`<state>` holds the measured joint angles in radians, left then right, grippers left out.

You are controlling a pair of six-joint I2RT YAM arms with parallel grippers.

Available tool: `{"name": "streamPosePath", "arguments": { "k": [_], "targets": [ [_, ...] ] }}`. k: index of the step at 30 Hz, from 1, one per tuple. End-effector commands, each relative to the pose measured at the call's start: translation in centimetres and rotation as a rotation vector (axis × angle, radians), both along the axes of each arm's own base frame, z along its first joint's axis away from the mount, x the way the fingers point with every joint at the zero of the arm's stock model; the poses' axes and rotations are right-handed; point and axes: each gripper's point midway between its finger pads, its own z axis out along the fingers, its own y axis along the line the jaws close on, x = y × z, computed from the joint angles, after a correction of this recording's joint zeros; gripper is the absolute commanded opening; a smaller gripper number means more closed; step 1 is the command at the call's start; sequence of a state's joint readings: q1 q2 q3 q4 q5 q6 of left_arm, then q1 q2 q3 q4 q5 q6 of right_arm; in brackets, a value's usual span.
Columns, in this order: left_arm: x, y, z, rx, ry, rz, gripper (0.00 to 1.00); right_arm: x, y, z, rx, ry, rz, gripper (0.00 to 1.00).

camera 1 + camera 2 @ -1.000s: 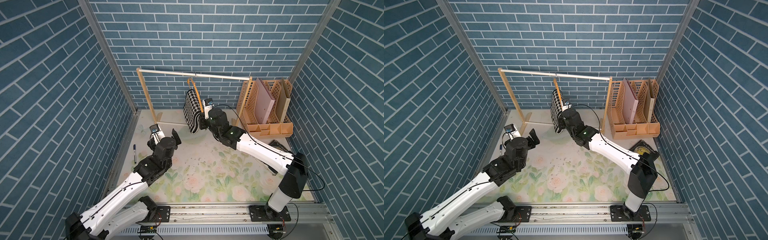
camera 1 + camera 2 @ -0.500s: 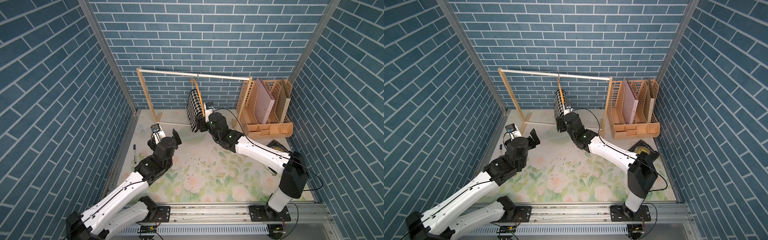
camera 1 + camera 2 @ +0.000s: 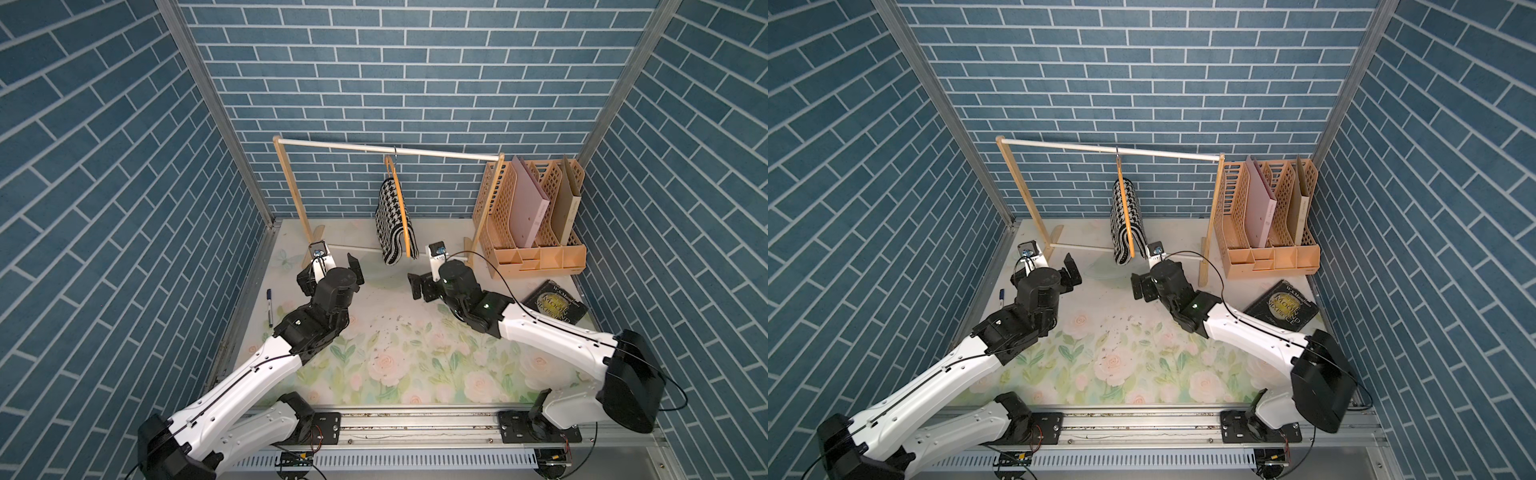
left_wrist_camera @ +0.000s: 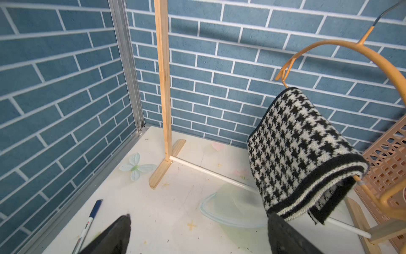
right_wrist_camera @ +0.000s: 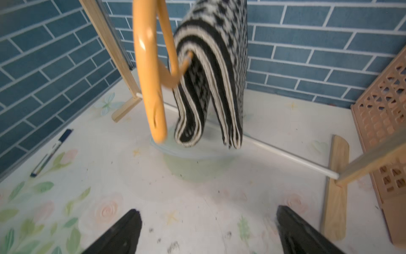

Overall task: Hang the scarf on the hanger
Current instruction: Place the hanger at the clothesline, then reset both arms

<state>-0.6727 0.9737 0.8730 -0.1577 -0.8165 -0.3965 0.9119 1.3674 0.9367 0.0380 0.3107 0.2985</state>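
Right pincer withdrawn from hanger, spread; left pincer spread. Scarf drapes vertically, ends down.

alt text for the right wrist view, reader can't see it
A houndstooth scarf hangs folded over the bar of an orange hanger, clear of the floral mat. The right tool stands open and empty; a pen lies on the mat.

Rack at the back of the worktop. Hanger hooked on its rail near mid-span; scarf draped over the hanger's bar. Organiser just right of the rack, book before it. Pen at the left edge. Left fingers and right fingers before the rack, flanking the scarf, apart from it.
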Motion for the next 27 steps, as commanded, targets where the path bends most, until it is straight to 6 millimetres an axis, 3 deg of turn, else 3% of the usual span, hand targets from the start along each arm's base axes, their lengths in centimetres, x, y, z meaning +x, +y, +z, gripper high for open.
{"name": "streamPosePath", "arguments": {
  "k": [1,2,4,8,10,11,12,15,19,23,26,27],
  "targets": [
    [0.1,3.3,0.2,0.025,-0.075,0.113,0.99,-2.5,-5.1,-4.6,-0.124,0.045,-0.071,1.0],
    [0.2,4.5,-0.4,0.024,-0.088,0.148,1.0,-2.6,-6.4,-5.1,-0.146,0.034,-0.112,1.0],
    [0.7,6.6,-2.1,0.056,-0.11,0.203,1.0,-2.1,-11.4,-5.4,-0.219,-0.068,-0.275,1.0],
    [1.7,9.3,-5.6,0.134,-0.108,0.246,0.99,-0.2,-18.6,-2.6,-0.272,-0.302,-0.483,1.0],
    [2.1,9.9,-8.1,0.18,-0.079,0.242,1.0,1.3,-23.1,-1.0,-0.216,-0.385,-0.602,1.0],
    [2.2,10.0,-9.1,0.201,-0.073,0.23,1.0,1.6,-24.2,-0.8,-0.196,-0.4,-0.628,1.0],
    [2.3,10.1,-10.2,0.222,-0.061,0.225,1.0,2.1,-26.9,-0.9,-0.174,-0.417,-0.694,1.0],
    [2.2,10.4,-14.1,0.224,-0.038,0.175,1.0,2.3,-31.1,-2.4,-0.146,-0.474,-0.788,1.0],
    [2.9,10.4,-15.2,0.167,-0.078,0.107,1.0,3.0,-32.8,-4.5,-0.114,-0.478,-0.8,1.0],
    [4.5,9.7,-15.1,0.209,-0.08,0.05,1.0,4.7,-30.8,-5.9,-0.081,-0.495,-0.673,1.0],
    [3.5,10.2,-15.3,0.219,-0.152,0.053,1.0,6.3,-30.3,-8.3,-0.111,-0.416,-0.63,1.0],
    [3.4,10.4,-15.3,0.21,-0.167,0.052,1.0,6.6,-30.8,-8.1,-0.079,-0.414,-0.625,1.0]
  ]
}}
